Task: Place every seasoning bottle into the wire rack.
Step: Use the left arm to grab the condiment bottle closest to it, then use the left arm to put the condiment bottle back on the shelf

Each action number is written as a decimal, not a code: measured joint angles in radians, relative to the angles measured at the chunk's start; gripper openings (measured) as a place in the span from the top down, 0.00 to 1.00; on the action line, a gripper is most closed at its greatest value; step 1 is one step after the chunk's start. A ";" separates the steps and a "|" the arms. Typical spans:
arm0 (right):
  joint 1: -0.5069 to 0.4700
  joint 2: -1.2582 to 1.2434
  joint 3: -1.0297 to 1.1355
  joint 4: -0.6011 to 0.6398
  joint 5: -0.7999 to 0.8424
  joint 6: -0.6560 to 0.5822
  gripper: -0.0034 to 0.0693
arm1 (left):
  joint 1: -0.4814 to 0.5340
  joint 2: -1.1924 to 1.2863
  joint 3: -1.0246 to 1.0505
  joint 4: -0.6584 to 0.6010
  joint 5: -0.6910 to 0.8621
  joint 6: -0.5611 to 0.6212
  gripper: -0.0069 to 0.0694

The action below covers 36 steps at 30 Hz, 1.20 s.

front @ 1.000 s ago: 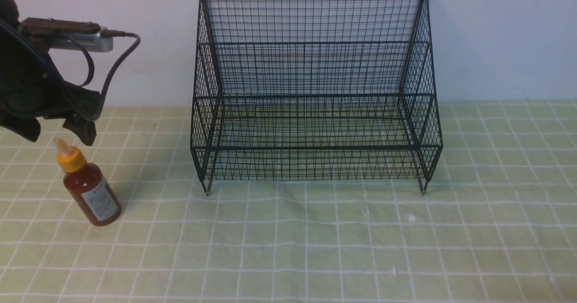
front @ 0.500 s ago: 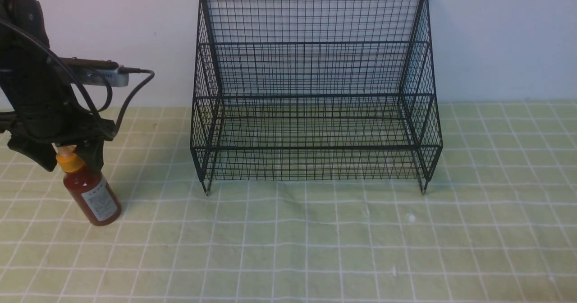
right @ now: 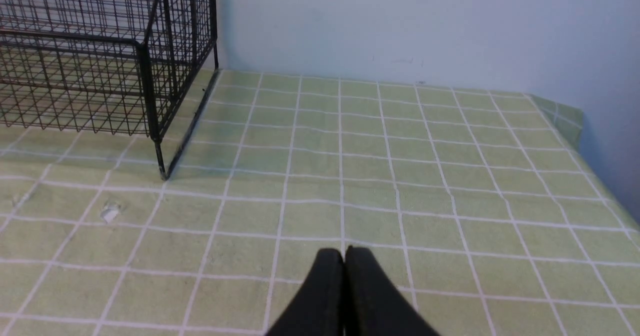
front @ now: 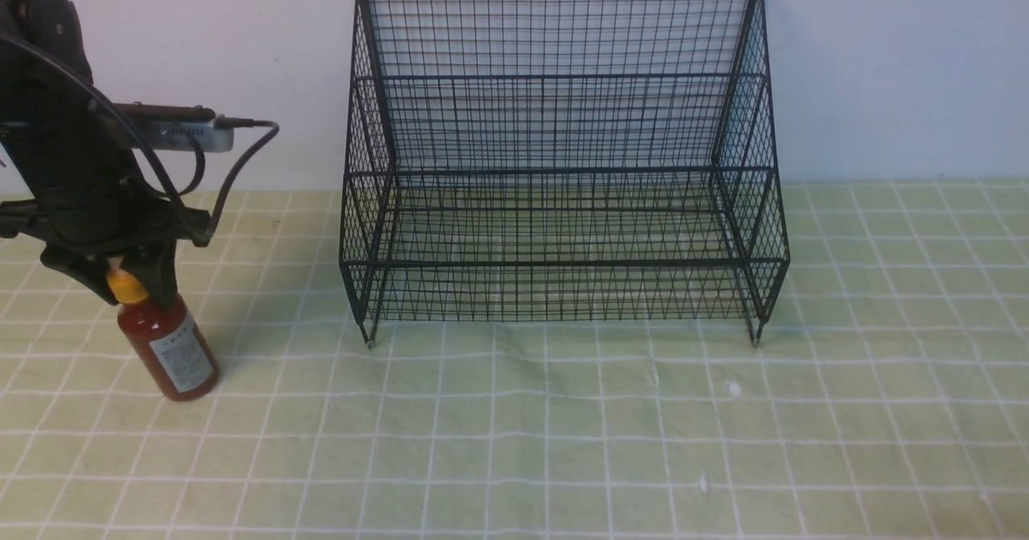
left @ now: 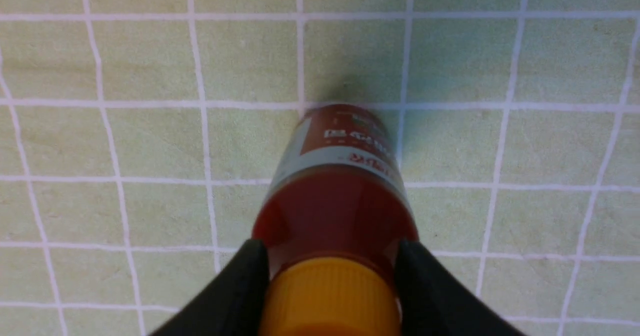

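Note:
The seasoning bottle [front: 169,351] stands on the green checked cloth at the far left, leaning slightly, its reddish-brown body and white label in view. My left gripper [front: 125,283] has come down over its top, with one black finger on each side of the yellow-orange cap. In the left wrist view the bottle [left: 335,201] sits between the fingers of the left gripper [left: 332,246], which press against the cap. The wire rack [front: 563,170] stands empty at the back centre, well to the right of the bottle. My right gripper [right: 344,251] is shut and empty over the cloth.
The rack's right front foot and mesh side [right: 155,101] show in the right wrist view. A pale wall runs behind the rack. The cloth's far right edge [right: 575,121] ends near the wall. A cable [front: 233,170] loops off my left wrist.
My left gripper has come down from above the bottle onto its cap, and the fingers have drawn in against it. The bottle has shifted slightly right.

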 joint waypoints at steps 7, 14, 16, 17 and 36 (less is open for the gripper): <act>0.000 0.000 0.000 0.000 0.000 0.000 0.97 | -0.001 -0.143 -0.142 -0.136 0.004 -0.002 0.53; 0.000 0.000 0.000 0.000 0.000 0.000 0.97 | -0.145 -0.259 -0.259 -0.170 0.028 -0.003 0.53; 0.000 0.000 0.000 0.000 0.000 0.000 0.97 | -0.210 -0.255 -0.266 -0.171 0.030 -0.003 0.53; 0.000 0.000 0.000 0.000 0.000 0.000 0.97 | -0.236 -0.250 -0.267 -0.171 0.032 -0.003 0.53; 0.000 0.000 0.000 0.000 0.000 0.000 0.97 | -0.407 0.003 -0.269 -0.087 -0.108 -0.002 0.53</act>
